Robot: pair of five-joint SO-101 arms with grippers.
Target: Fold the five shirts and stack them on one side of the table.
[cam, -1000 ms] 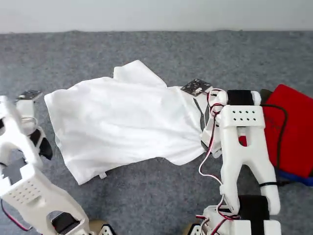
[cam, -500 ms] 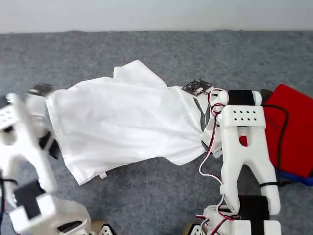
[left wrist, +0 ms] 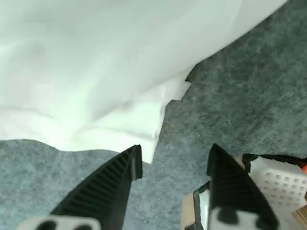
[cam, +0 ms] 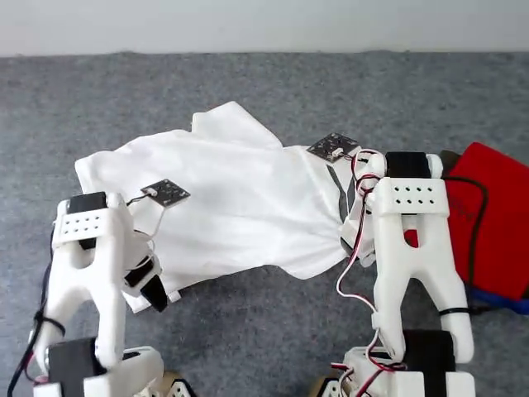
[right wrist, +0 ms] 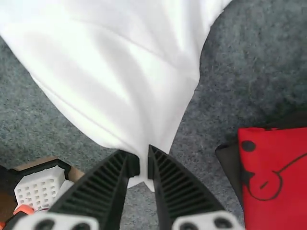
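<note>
White shirt lies spread and rumpled across the middle of the grey, felt-like surface, one sleeve pointing toward the far edge and its body running from left to right.

The right gripper is pinching the shirt's right end. The cloth is drawn into a narrow point that disappears between its nearly closed fingers, with taut folds fanning away from the pinch. From above, this gripper sits at the shirt's right edge, between the white cloth and the pile beside it.

The left gripper is spread wide with nothing between its fingers. It hangs just above the surface at the shirt's near-left corner, where a doubled hem (two layers, the lower one sticking out) lies just ahead of the fingertips. From above, it is at that same corner.

At the right edge of the surface a red shirt rests folded on top of a blue layer, close to the right arm but apart from the white shirt.
</note>
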